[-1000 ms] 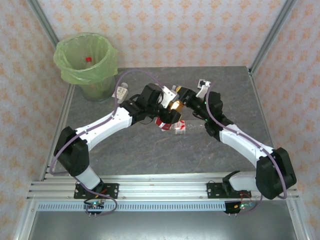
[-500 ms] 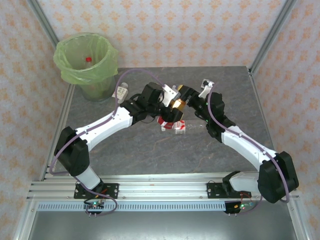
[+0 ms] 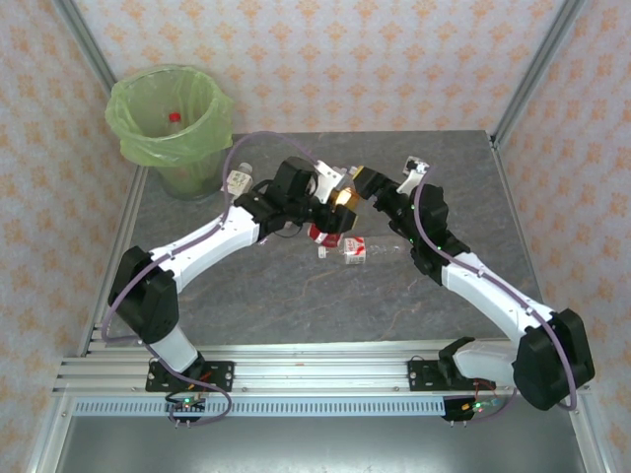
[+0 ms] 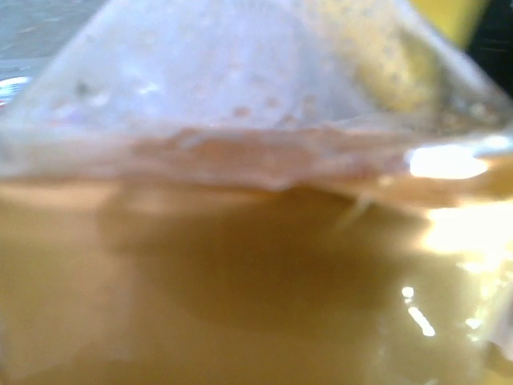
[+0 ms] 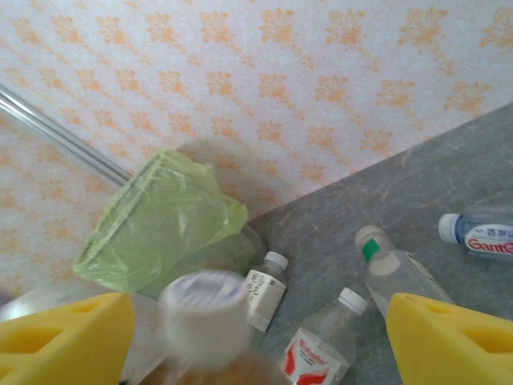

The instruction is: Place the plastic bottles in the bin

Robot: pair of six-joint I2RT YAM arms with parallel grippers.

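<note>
Bin [image 3: 126,140], green-bagged, stands at 10 o'clock of the table [image 3: 296,305]; a red-capped bottle [image 3: 175,117] is seen inside. Brown bottle [image 4: 240,281], part-filled and white-capped, is pinched near table centre by left gripper [image 3: 333,202]. Right gripper [image 5: 256,337] is spread wide either side of it, clear of it. Clear red-labelled bottles [image 3: 340,241] lie at its 6 o'clock. Judged light, thin-walled, slick and crushable, with liquid that will slosh. Best gripped gently across the body.

The bin [image 3: 128,148] stands at the eleven o'clock corner of the table [image 3: 296,296], one bottle [image 3: 175,118] inside it. A second bottle [image 3: 239,180] lies at the bin's four o'clock. A pair of bottles [image 3: 355,246] lies mid-table, a further bottle [image 3: 345,198] raised at their twelve o'clock
</note>
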